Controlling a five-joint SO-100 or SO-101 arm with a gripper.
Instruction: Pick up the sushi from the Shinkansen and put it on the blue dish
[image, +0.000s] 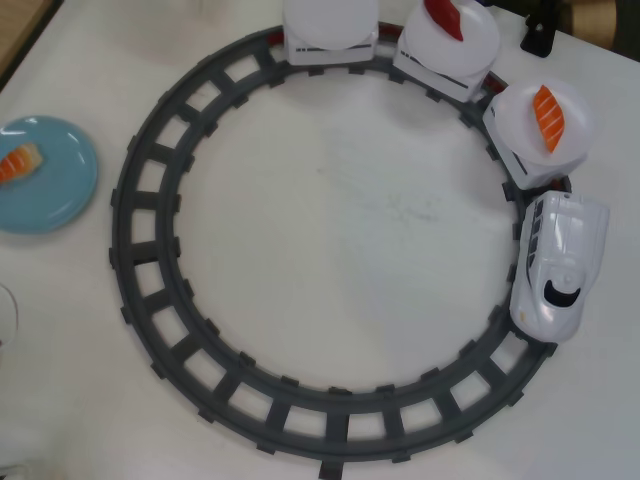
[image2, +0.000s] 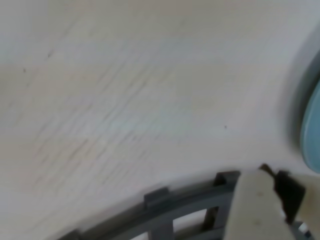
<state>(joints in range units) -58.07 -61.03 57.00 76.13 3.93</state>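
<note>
**A:** While the Shinkansen sat on the right of the track in the overhead view, where was the sushi?

**Me:** It lay on the blue dish, far left of that view, outside the loop, towards the dish's left rim. Striped orange and white, flat on the plate. As I judged it, the delivery was done: that was the spot the task asked for.

**A:** And the cars behind the train?

**Me:** Three white plates. The one nearest the engine carried the orange salmon piece, the next the red tuna piece, and the third plate at the top edge looked bare. I took that bare plate for the sushi's old seat, though that was only my reading. The dish stood off the track so that a passing train could not knock it, I supposed.

**A:** Your end effector, then: apart or together?

**Me:** I couldn't tell. The overhead view showed none of my arm. The wrist view was smeared; only a pale finger with a dark part beside it poked in at the bottom right, above a curve of grey track and bare surface. No second finger showed clearly, so the gap was anyone's guess.

**A:** Holding anything?

**Me:** Nothing showed at it. A sliver of blue rim sat at the right edge of the wrist view, near but apart from the finger.
</note>
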